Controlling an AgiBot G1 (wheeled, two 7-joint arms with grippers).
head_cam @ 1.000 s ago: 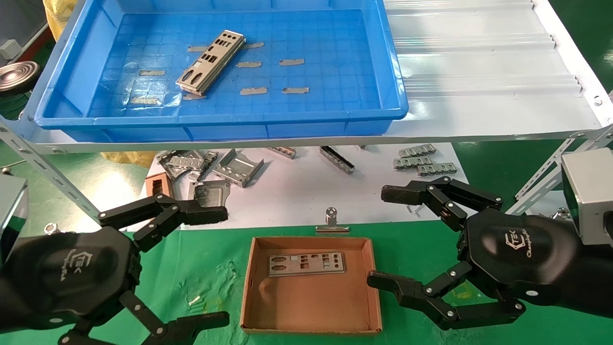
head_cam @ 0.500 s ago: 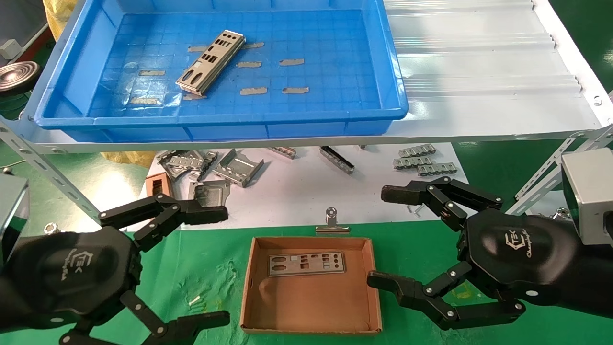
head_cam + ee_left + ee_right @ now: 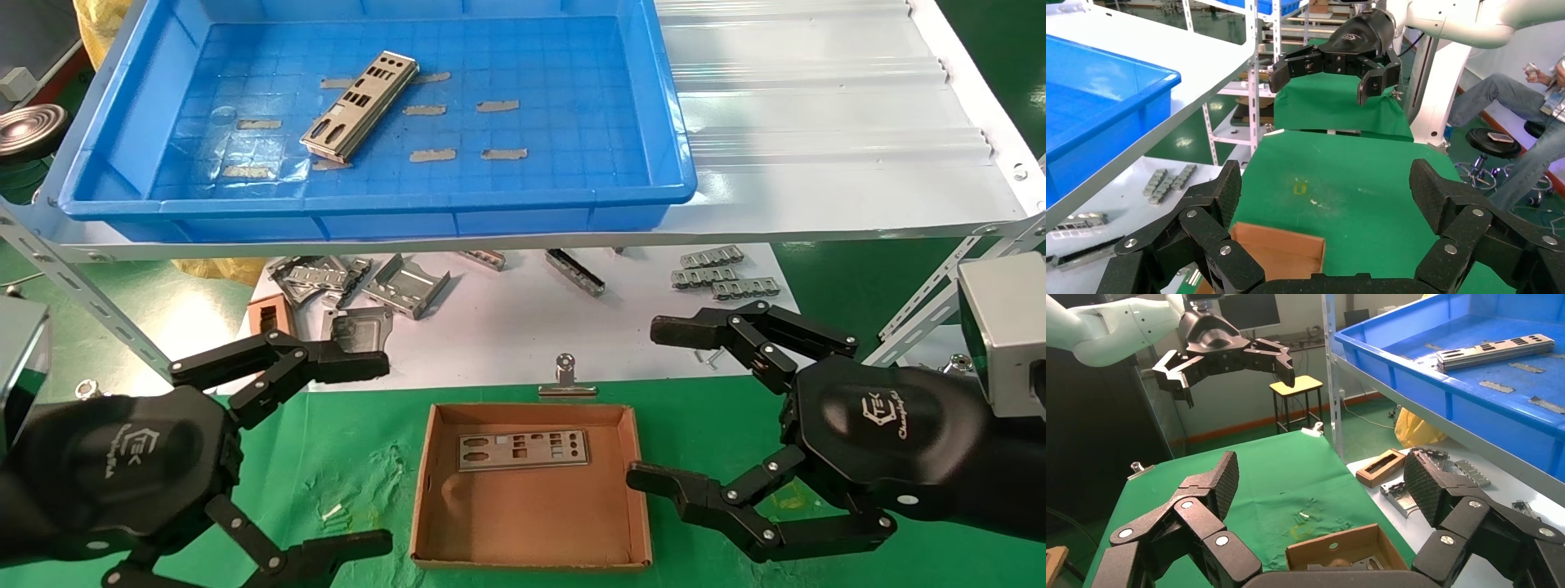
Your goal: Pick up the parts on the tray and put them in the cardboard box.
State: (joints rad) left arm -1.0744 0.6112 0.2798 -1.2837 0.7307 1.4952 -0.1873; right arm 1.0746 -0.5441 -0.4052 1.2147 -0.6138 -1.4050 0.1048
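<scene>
Your left gripper [image 3: 327, 453] and your right gripper [image 3: 678, 408] both hang low over the green mat with fingers spread wide and nothing in them, one on each side of the cardboard box [image 3: 531, 555]. One flat metal plate [image 3: 523, 450] lies inside the box against its far wall, so that part is delivered. A stack of plates rests slantwise on the floor of the blue tray [image 3: 670, 155], left of centre among the grey tape scraps [image 3: 431, 154], up on the white shelf [image 3: 817, 122] well apart from both grippers. You appear to be between a drop-off and the reach for those remaining parts. The next move calls for lifting an arm clear of the shelf edge and over the tray's near wall, the left being nearer to it, then turning the wrist so the fingers close across the stack's narrow width, and it lies flat enough that getting under an edge may be awkward
</scene>
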